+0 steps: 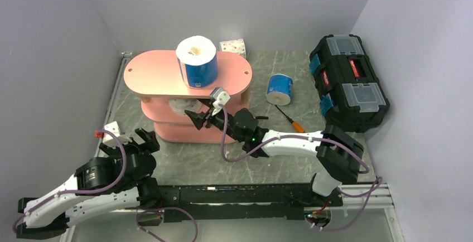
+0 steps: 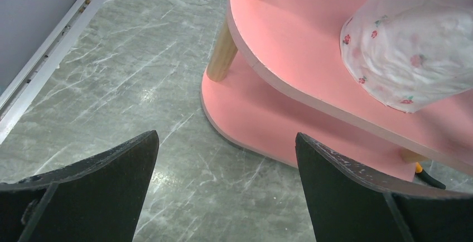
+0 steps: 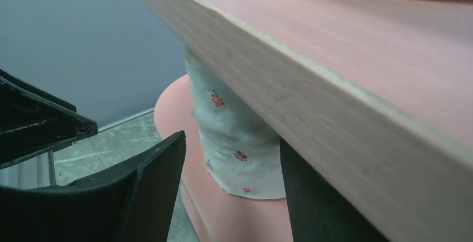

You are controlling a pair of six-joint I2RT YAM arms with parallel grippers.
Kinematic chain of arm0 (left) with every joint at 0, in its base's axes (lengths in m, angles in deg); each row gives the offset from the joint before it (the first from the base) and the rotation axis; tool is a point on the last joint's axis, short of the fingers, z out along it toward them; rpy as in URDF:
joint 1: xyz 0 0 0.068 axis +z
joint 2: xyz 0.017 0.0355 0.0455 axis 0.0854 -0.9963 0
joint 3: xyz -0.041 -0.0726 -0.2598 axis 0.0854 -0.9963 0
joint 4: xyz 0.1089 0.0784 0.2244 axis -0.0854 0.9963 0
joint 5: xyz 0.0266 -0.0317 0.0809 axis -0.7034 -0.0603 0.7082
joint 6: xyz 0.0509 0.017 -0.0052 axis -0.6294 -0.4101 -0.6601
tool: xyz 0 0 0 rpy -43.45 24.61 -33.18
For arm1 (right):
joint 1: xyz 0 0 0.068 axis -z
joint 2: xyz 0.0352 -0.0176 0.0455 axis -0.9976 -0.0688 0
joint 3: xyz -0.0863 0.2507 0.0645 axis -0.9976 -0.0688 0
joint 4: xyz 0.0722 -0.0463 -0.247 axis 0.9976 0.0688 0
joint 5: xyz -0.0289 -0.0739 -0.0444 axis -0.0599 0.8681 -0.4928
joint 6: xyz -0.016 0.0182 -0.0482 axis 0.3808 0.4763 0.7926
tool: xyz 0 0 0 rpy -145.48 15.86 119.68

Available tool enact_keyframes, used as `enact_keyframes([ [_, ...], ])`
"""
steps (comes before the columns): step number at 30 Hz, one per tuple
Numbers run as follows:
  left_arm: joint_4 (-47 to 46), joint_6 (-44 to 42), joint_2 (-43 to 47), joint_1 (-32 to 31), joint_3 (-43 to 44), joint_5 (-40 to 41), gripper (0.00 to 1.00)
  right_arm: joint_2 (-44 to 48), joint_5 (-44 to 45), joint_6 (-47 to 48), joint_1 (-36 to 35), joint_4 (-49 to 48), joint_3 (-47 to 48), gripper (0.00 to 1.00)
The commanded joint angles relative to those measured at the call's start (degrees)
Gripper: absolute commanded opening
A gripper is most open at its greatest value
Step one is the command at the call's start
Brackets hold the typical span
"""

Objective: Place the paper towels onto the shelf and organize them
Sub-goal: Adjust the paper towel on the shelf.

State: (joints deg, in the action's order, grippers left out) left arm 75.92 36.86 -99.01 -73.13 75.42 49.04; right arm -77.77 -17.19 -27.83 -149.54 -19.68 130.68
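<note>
The grey counter (image 1: pixel 268 69) carries the pink three-tier shelf (image 1: pixel 156 74) at the centre left. A black toolbox (image 1: pixel 348 80) stands by the right wall, well apart from the shelf.

The right arm (image 1: pixel 295 144) rises from its base at the near right, bends at the elbow and stretches low and leftward across the counter to the shelf's front edge. The right claw (image 1: pixel 198 118) reaches in under the top board at the middle tier. The left arm (image 1: pixel 72 197) lies low at the near left, folded at the elbow. The left claw (image 1: pixel 144 140) points toward the shelf's left end, near it but not touching. Its fingers (image 2: pixel 100 180) are spread wide above bare counter, with nothing between them.

A blue roll (image 1: pixel 196 61) stands upright on the top board, right of its middle. A speckled roll (image 3: pixel 234 141) sits on the middle tier, directly below the top board. The right claw's fingers (image 3: pixel 139 197) are spread to either side of this roll, one just beside it and the other at its edge. I cannot tell whether they press on it. A second blue roll (image 1: pixel 280 88) lies on the counter between shelf and toolbox. Another speckled roll, the back roll (image 1: pixel 233 46), stands by the far wall behind the shelf. A screwdriver (image 1: pixel 291 120) lies on the counter just beyond the right arm.
</note>
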Motion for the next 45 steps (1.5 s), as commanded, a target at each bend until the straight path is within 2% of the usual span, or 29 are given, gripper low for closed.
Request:
enact_keyframes([
  [1, 1.44, 1.47, -1.26, 0.11, 1.53, 0.44, 0.99, 1.15, 0.34, -1.09, 0.29, -0.97, -1.17, 0.65],
  [8, -1.50, -1.81, 0.42, 0.13, 0.74, 0.49, 1.00, 4.52, 5.63, -1.15, 0.37, -3.64, -6.04, 0.65],
  [14, -1.16, -1.38, 0.30, 0.18, 0.78, 0.45, 0.99, 2.33, 9.82, -0.59, 0.52, -11.11, -8.16, 0.65],
  [20, -0.87, -1.15, -0.09, 0.12, 0.95, 0.40, 0.99, -2.30, 8.22, -0.33, 0.82, -19.97, -7.87, 0.65],
  [26, -2.03, -2.42, 0.88, 0.08, 0.63, 0.17, 0.99, -5.85, 5.23, -0.78, 1.11, -23.28, -6.56, 0.65],
  [32, -3.19, -3.78, 1.49, 0.12, 0.33, 0.18, 0.99, -9.35, 3.28, -0.86, 1.16, -23.76, -4.53, 0.65],
  [45, -2.85, -3.54, 1.26, 0.11, 0.52, -0.20, 0.99, -13.62, -3.54, -3.18, 1.07, -18.29, 1.04, 0.65],
])
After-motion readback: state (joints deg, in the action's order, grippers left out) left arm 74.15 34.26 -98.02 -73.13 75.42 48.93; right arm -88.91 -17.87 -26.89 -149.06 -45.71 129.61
